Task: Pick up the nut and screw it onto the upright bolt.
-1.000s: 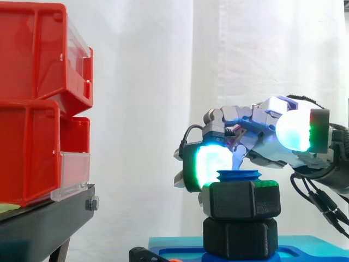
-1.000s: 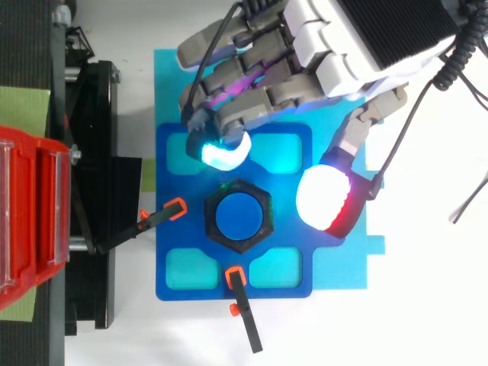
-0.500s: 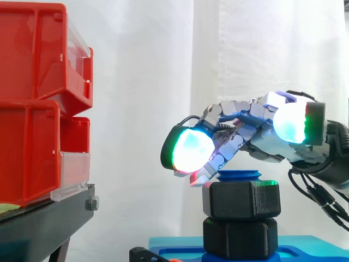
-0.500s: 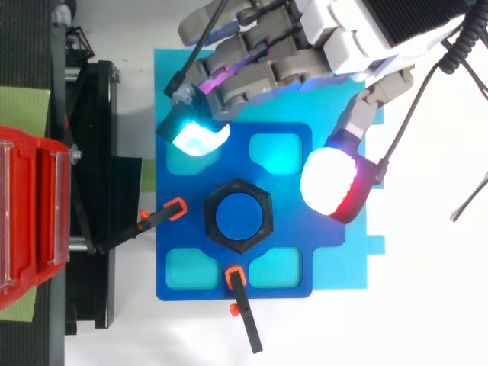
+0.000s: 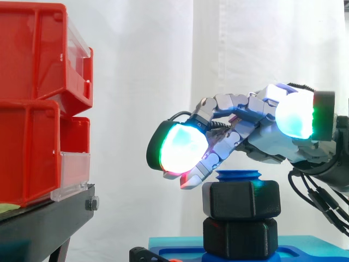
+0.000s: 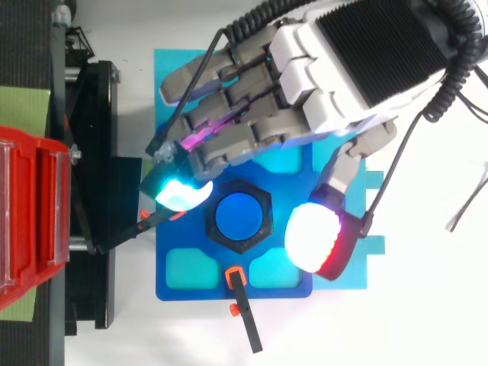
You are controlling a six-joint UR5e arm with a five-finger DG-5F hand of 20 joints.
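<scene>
The hand (image 6: 335,69) hangs over the blue plate (image 6: 290,183) with its fingers (image 6: 229,130) stretched out and spread wide, holding nothing. From the side, the fingers reach across above the black nut (image 5: 241,199), with one glowing pad (image 5: 177,148) out past the nut's left edge and the thumb pad (image 5: 297,120) up on the right. The nut sits threaded on the upright blue bolt (image 5: 238,176), whose top pokes out above it, and a second black hexagonal piece (image 5: 240,237) sits right under the nut on the plate. From above, the nut is in the middle of the plate, between the finger pad and the thumb. Red bins (image 5: 32,103) stand on a black stand (image 5: 43,218) at the left
</scene>
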